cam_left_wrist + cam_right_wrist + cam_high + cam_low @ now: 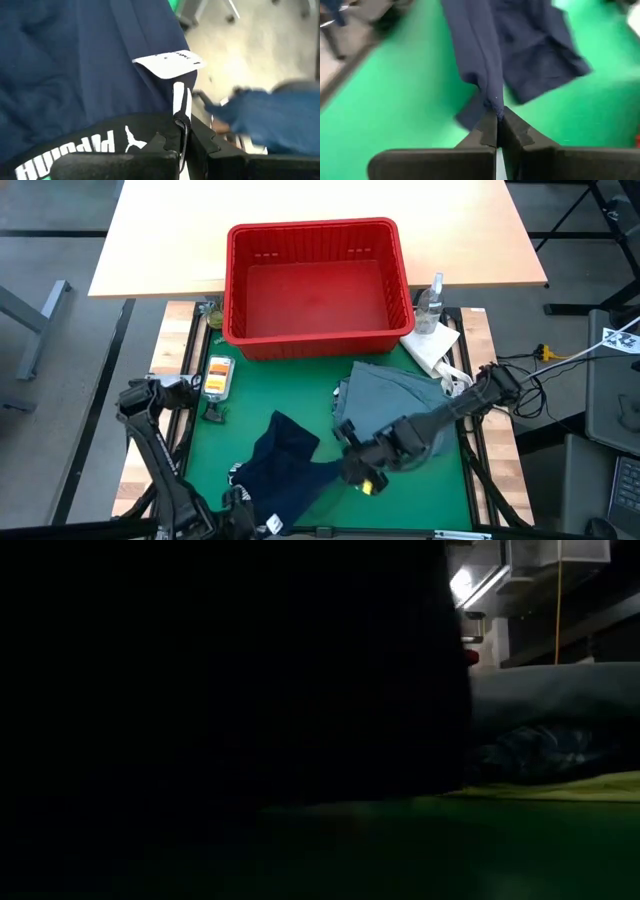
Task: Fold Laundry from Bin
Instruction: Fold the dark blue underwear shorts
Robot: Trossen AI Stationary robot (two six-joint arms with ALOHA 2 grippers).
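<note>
Both grippers pinch the dark navy garment (290, 465): left gripper (182, 125) at its waistband, right gripper (497, 120) at an edge. Pull apart evenly to spread it flat.

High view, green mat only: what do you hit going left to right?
Orange-and-white packet → dark navy garment, pinched by the left tool at its near edge and the right tool at its right edge → grey-blue garment → white paper towel.
</note>
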